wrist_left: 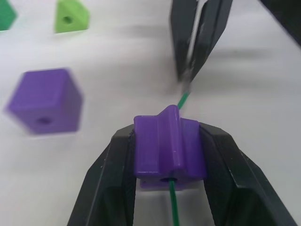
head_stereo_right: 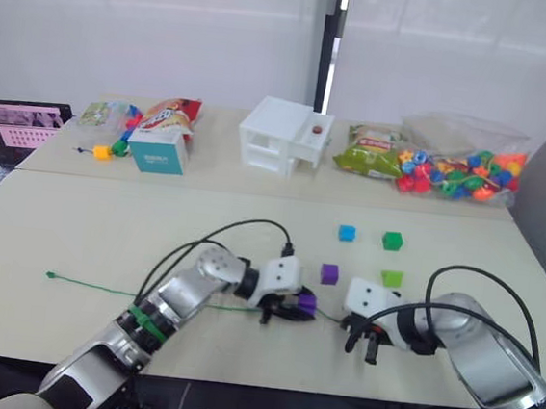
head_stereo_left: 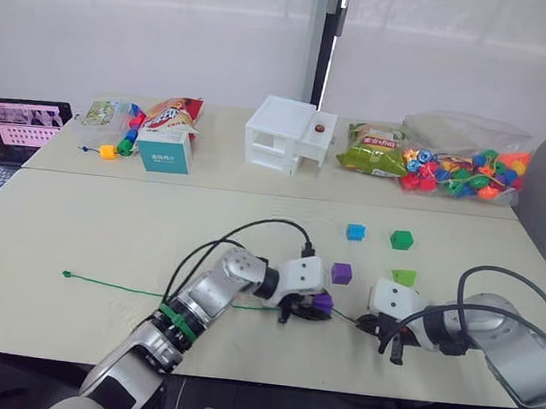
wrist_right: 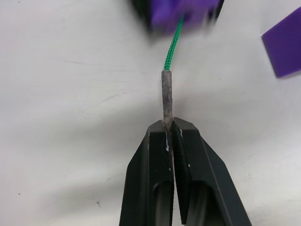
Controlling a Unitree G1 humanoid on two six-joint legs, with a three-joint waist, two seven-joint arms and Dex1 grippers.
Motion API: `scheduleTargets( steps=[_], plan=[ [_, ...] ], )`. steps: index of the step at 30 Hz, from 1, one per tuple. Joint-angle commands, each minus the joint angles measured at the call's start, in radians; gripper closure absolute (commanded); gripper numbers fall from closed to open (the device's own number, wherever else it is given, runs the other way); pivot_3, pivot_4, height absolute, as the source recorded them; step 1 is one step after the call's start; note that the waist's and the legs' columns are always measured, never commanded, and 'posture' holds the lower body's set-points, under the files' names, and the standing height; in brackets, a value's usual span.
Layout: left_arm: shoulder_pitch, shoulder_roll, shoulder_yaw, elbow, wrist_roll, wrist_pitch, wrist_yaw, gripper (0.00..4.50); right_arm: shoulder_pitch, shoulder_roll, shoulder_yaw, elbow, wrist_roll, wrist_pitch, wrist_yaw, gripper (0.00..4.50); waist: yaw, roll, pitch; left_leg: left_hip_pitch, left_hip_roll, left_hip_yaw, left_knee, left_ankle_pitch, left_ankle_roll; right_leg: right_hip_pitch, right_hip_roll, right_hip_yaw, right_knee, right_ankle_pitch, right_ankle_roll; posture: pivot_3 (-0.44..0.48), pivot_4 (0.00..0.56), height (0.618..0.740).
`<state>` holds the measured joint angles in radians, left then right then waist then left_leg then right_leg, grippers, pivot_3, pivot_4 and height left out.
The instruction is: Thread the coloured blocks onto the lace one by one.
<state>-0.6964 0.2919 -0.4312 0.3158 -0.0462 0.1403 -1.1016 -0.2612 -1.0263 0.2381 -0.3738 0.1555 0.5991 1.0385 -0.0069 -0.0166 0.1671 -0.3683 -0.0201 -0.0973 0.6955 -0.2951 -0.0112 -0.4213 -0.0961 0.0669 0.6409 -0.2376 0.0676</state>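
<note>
Pale table (head_stereo_left: 77, 234), white wall behind. Left pincer (wrist_left: 169, 155) clamps one purple block (wrist_left: 169, 150) with the green lace (wrist_left: 173, 202) running through it. Just beyond that block, right pincer (wrist_right: 170, 136) is pressed together on the lace's stiff tip (wrist_right: 166, 96). Four loose blocks beyond it: purple (head_stereo_left: 342, 273), blue (head_stereo_left: 354, 232), dark green (head_stereo_left: 401, 239), light green (head_stereo_left: 403, 276).

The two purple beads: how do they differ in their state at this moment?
The purple plastic bead in the left end effector is clamped between its black fingers, and the thin green lace runs through its hole. The other purple plastic bead lies free on the table, its hole empty. Both share colour but not shape.
</note>
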Motion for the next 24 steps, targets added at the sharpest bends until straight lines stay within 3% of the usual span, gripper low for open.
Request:
scheduleTargets(
  steps=[1, 9, 16, 23, 24],
  plan=[
    [0.008, 0.072, 0.072, -0.018, -0.051, -0.036, -0.068, 3.12, -0.019, -0.011, 0.016, 0.026, -0.047, -0.018, 0.01, 4.5, -0.005, 0.0, 0.0, 0.0, 0.0, 0.0, 0.0, 0.0, 0.0, 0.0, 0.0, 0.0, 0.0, 0.0, 0.0, 0.0, 0.15, 0.74],
    [0.146, 0.38, 0.238, -0.003, -0.114, -0.098, -0.209, 3.12, -0.084, 0.012, 0.044, 0.085, -0.062, -0.056, 0.051, 4.5, -0.013, 0.0, 0.0, 0.0, 0.001, -0.001, -0.001, 0.0, 0.0, -0.002, 0.0, 0.0, 0.001, 0.0, 0.0, 0.0, 0.15, 0.74],
    [0.323, 0.705, 0.36, 0.321, -0.048, -0.438, -0.274, 3.12, -0.118, 0.056, 0.065, 0.122, -0.081, -0.083, 0.067, 4.5, -0.036, 0.0, 0.0, 0.003, 0.002, 0.0, -0.004, 0.0, 0.0, -0.002, 0.001, 0.0, 0.001, 0.0, -0.001, 0.0, 0.15, 0.74],
    [0.271, 0.8, 0.381, 0.649, 0.001, -0.545, -0.245, 3.12, -0.14, 0.101, 0.081, 0.149, -0.098, -0.097, 0.073, 4.5, -0.044, 0.001, -0.002, 0.015, 0.003, 0.004, -0.015, 0.0, 0.0, 0.003, 0.002, 0.001, 0.002, -0.001, -0.003, 0.0, 0.15, 0.74],
    [0.243, 0.807, 0.392, 0.69, -0.006, -0.519, -0.25, 2.62, -0.144, 0.105, 0.081, 0.15, -0.099, -0.097, 0.076, 4.5, -0.045, 0.001, -0.002, 0.015, 0.004, 0.004, -0.015, 0.0, 0.0, 0.002, 0.002, 0.001, 0.003, -0.002, -0.003, 0.0, 0.15, 0.74]
  ],
)
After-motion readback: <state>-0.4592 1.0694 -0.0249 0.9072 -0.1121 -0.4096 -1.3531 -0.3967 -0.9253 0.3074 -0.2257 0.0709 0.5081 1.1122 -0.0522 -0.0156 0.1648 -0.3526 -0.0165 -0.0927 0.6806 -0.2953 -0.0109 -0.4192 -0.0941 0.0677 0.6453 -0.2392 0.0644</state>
